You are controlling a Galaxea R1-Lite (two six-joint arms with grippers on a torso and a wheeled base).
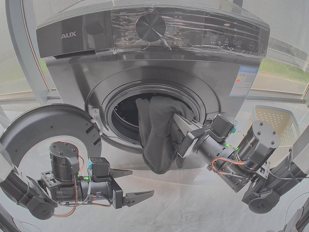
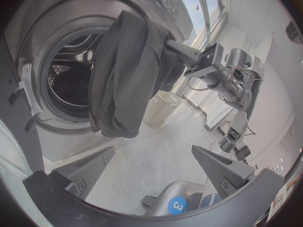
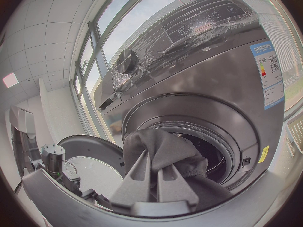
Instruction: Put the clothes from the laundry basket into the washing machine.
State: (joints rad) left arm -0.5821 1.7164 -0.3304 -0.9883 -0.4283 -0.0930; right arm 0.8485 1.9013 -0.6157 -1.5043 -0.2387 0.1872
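Observation:
A dark grey garment (image 1: 158, 131) hangs in front of the washing machine's round opening (image 1: 128, 113), its lower end drooping below the door rim. My right gripper (image 1: 176, 117) is shut on the garment's upper right edge; in the right wrist view its fingers (image 3: 164, 183) pinch the cloth (image 3: 164, 148). The left wrist view shows the garment (image 2: 126, 73) dangling before the drum (image 2: 68, 79). My left gripper (image 1: 136, 184) is open and holds nothing, low at the left, below the open door. The white laundry basket (image 1: 276, 126) stands at the right of the machine.
The machine's round door (image 1: 45, 126) is swung open to the left, just above my left arm. Pale floor (image 1: 180, 203) lies in front of the machine. Windows stand behind it. The basket (image 2: 159, 106) shows beyond the garment in the left wrist view.

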